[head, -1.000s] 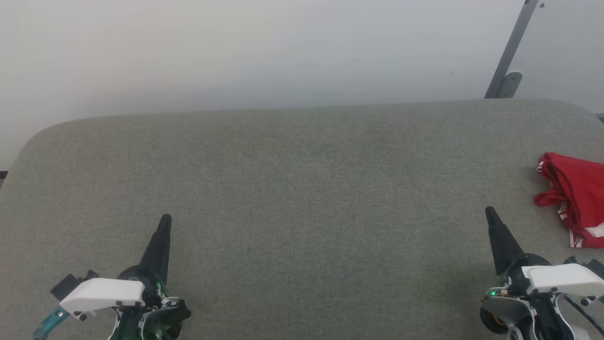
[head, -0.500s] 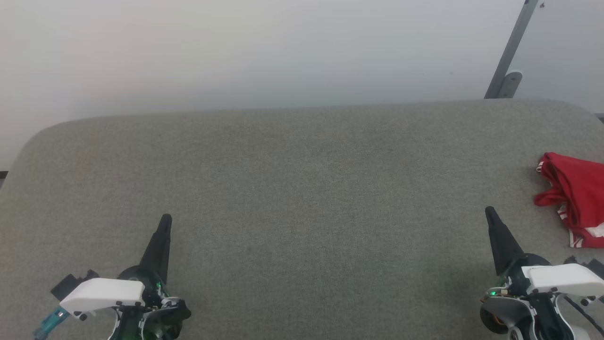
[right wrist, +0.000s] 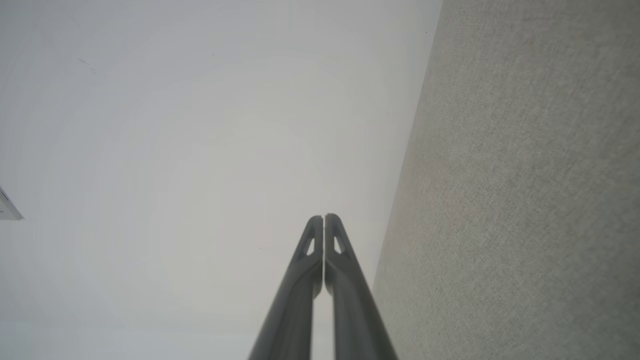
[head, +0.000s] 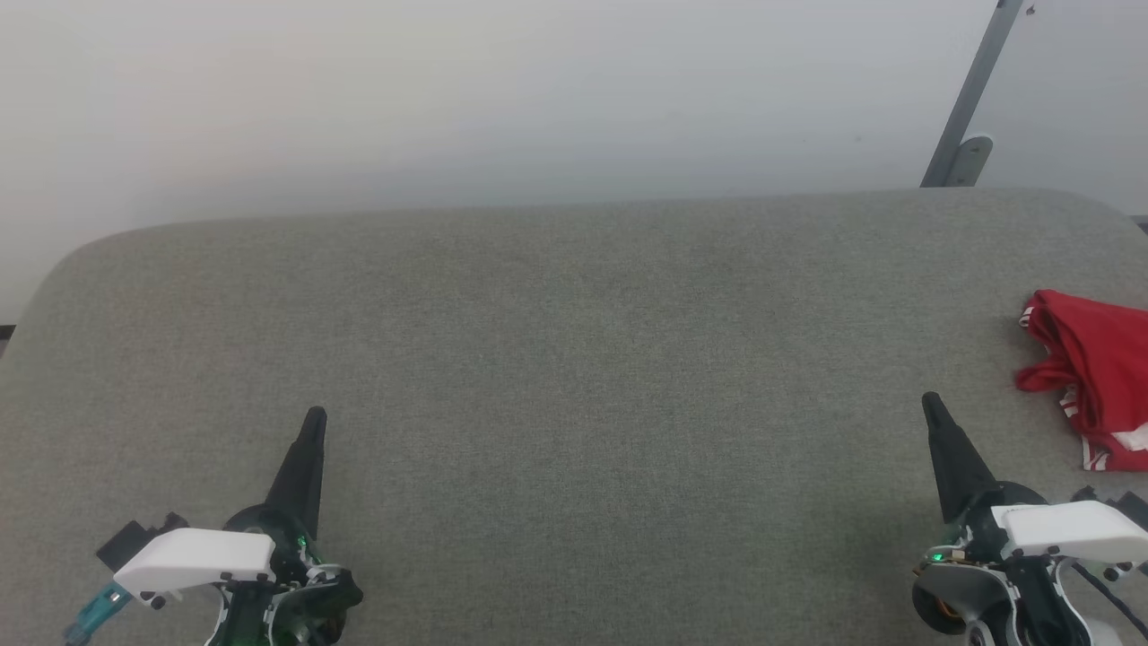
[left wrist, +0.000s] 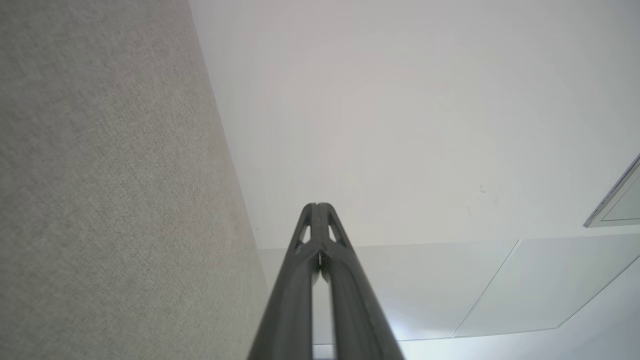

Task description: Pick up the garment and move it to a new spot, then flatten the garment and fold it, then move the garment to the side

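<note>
In the head view, a broad bench (head: 574, 359) covered in grey-green woven fabric with rounded corners stands against a plain pale wall (head: 538, 90). The garment (head: 1099, 377), a crumpled red jersey with red-and-white striped trim, lies bunched at the 3 o'clock edge of the picture, partly cut off by the frame. The left claw (head: 313, 420), with long dark fingers on a white and black wrist, sits at 7 o'clock with its tips pressed together, holding nothing and pointing toward 12. The right claw (head: 931, 402) sits at 5 o'clock, also pinched together and empty, near the garment but clear of it. A slanted grey metal strut (head: 973, 90) rises at 1 o'clock behind the bench. In the left wrist view, the left claw (left wrist: 317, 206) has its two fingers meeting at the tips, with the bench fabric (left wrist: 100, 200) toward 9 o'clock and the wall (left wrist: 400, 125) toward 2 o'clock. In the right wrist view, the right claw (right wrist: 324, 217) is likewise together, with the bench fabric (right wrist: 525, 200) at 3 o'clock.
</note>
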Controlling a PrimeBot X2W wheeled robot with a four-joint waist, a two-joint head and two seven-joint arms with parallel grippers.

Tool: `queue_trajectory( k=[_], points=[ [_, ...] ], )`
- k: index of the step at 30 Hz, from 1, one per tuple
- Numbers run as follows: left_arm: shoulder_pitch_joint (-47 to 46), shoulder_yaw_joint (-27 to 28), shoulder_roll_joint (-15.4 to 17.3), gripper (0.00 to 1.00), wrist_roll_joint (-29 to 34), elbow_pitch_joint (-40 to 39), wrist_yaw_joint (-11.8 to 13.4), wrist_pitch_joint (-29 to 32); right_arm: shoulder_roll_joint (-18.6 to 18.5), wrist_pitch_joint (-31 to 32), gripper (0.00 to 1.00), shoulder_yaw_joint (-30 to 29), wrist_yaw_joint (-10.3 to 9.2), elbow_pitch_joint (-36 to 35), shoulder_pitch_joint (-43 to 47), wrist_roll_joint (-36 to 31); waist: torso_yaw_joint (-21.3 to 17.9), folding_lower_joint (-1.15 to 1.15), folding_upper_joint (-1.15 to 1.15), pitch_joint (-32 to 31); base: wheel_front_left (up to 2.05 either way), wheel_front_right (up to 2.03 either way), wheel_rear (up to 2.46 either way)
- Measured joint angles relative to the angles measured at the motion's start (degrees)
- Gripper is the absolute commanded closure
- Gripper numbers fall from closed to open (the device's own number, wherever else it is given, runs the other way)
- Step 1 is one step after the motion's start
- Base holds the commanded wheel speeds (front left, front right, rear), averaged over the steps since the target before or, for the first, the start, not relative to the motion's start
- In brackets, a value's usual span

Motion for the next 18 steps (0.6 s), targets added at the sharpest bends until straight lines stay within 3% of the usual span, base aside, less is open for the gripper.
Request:
queue_trajectory(
  k=[18],
  points=[
    [0.00,0.00,0.00,1.00,0.00,0.00,0.00,0.00,0.00,0.00,1.00,0.00,0.00,-0.01,0.00,0.00,0.00,0.00,0.00,0.00,0.00,0.00,0.00]
  ],
)
